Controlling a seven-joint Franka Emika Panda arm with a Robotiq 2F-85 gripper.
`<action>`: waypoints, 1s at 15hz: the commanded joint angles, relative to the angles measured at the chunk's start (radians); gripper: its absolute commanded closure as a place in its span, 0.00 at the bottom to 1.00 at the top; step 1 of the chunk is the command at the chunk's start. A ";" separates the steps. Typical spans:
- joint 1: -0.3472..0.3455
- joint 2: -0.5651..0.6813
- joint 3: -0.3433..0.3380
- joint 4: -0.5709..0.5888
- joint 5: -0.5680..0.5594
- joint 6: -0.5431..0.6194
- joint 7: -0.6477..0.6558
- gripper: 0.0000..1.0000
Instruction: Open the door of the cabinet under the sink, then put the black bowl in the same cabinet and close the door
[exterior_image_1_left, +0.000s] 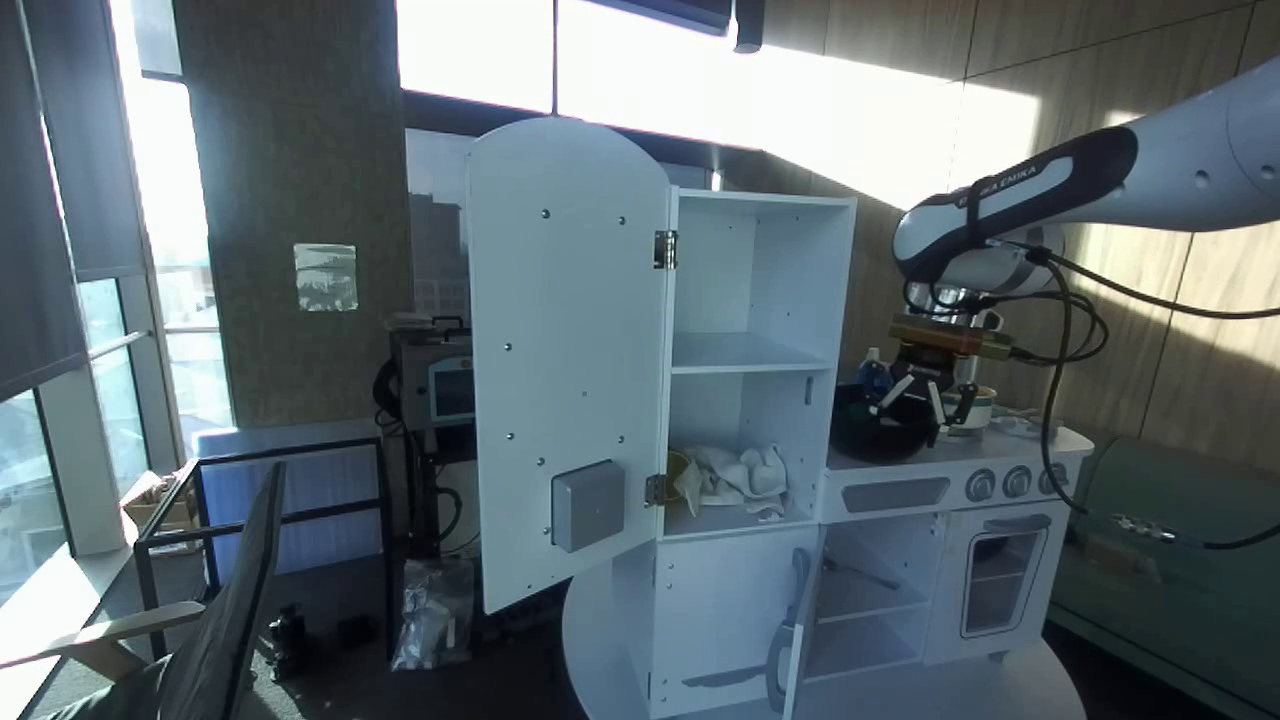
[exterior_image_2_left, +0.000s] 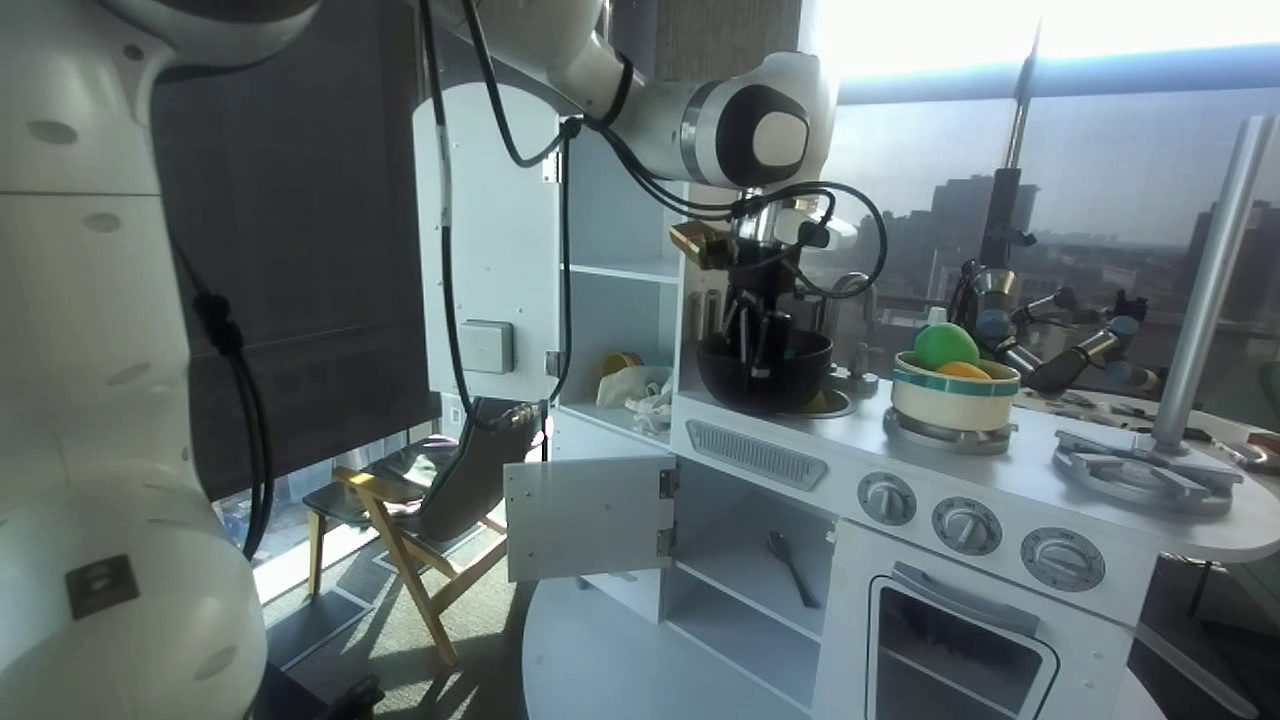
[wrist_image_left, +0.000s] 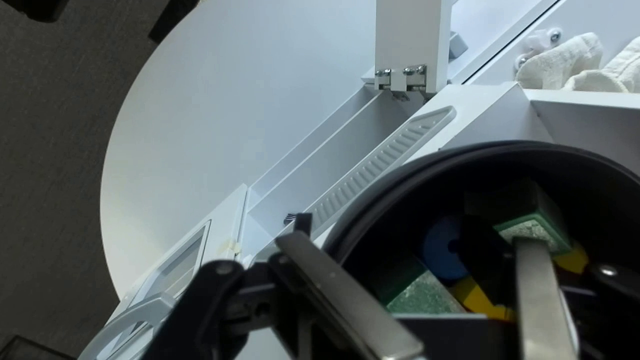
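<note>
The black bowl (exterior_image_1_left: 876, 432) stands on the counter at the sink, also seen in an exterior view (exterior_image_2_left: 722, 378). In the wrist view the bowl (wrist_image_left: 380, 210) holds green, blue and yellow pieces. My gripper (wrist_image_left: 390, 230) is open, with one finger outside the bowl's rim and one over its inside; no grip shows. It also shows in both exterior views (exterior_image_1_left: 912, 415) (exterior_image_2_left: 757, 360). The door (exterior_image_2_left: 590, 520) stands swung wide open, seen nearly edge-on in an exterior view (exterior_image_1_left: 797, 640). The cabinet (exterior_image_2_left: 745, 590) below the bowl is open, with a shelf inside.
A dark spoon (exterior_image_2_left: 793, 572) lies on the cabinet shelf. A cream pot (exterior_image_2_left: 955, 405) with green and orange items stands on a burner. The tall arched door (exterior_image_1_left: 570, 350) is open. White cloths (exterior_image_1_left: 740, 475) lie in the tall section. An oven door (exterior_image_2_left: 950, 640) is beside the cabinet.
</note>
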 joint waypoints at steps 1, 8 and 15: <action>0.002 -0.017 -0.007 0.015 -0.006 0.001 0.011 0.54; -0.005 -0.016 -0.018 0.021 0.002 -0.064 -0.022 0.90; -0.016 -0.038 -0.030 0.059 -0.032 -0.156 -0.018 0.96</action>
